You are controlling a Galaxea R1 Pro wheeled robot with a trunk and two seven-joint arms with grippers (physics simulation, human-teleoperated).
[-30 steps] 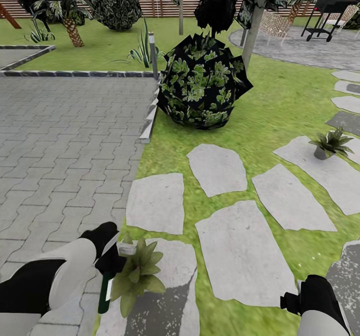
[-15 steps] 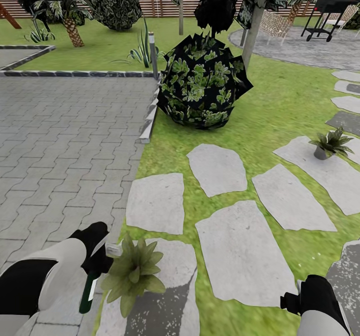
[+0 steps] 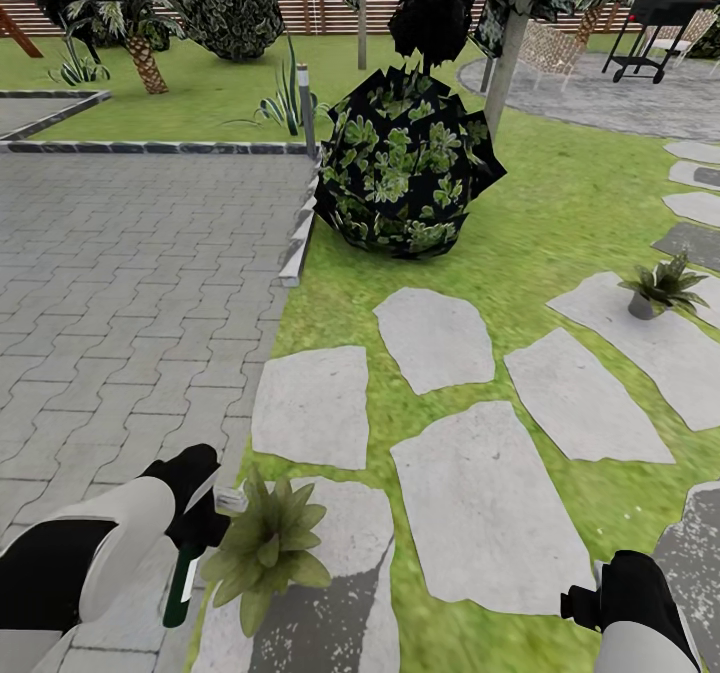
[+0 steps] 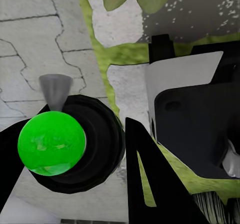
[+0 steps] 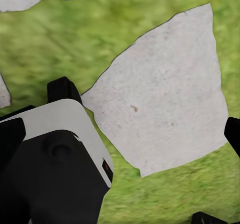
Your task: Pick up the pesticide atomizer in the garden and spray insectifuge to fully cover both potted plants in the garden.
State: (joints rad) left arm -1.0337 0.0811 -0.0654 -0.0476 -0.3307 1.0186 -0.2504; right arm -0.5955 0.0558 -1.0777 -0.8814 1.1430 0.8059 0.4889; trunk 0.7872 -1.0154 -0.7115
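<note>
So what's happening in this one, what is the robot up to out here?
The robot stands at the edge of the paving in a garden. Its left pincer is shut on the pesticide atomizer, with the pale trigger head pointing at the near potted plant on a stepping stone. The right pincer hangs low over grass and stone, holding nothing. A second potted plant sits further off to the right.

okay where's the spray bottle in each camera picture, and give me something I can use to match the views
Head view: the pesticide atomizer hangs at lower left, held in the left gripper, its pale head beside the near potted plant.
Left wrist view: the atomizer is seen end-on, a bright green round.
Right wrist view: not in it.
Shared landmark: the stepping stone under that plant, which also lies in the left wrist view.
</note>
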